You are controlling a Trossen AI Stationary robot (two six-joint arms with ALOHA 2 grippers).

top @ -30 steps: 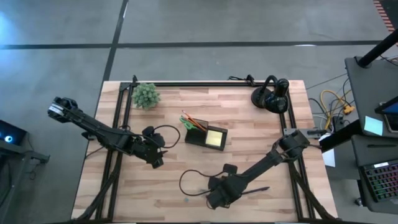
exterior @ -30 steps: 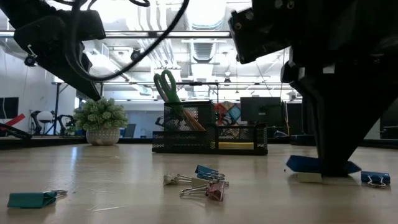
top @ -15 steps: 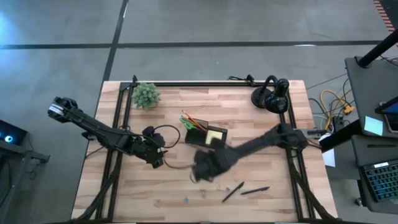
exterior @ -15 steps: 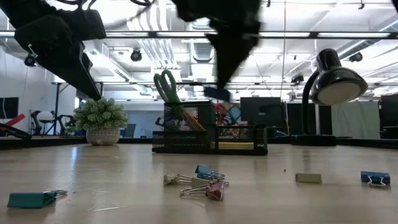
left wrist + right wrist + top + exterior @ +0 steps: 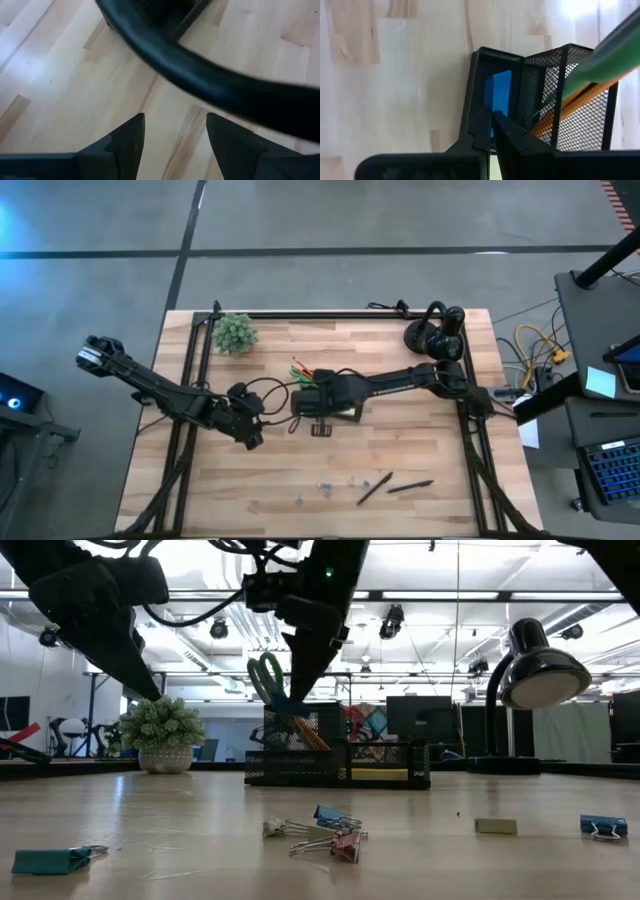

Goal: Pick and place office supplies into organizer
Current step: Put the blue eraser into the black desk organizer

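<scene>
Since one second ago, right gripper has swung from the table's front edge to organizer at mid-table, fingers clamped on blue piece above a compartment; release should follow. Left gripper waits left of centre, fingers apart.

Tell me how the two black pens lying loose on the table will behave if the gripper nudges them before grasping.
The black pens look slim and round-bodied, so they will probably roll on the smooth wooden table if nudged. They lie flat and low, so a pinch from above may skid them sideways. They look rigid and should not bend.
</scene>
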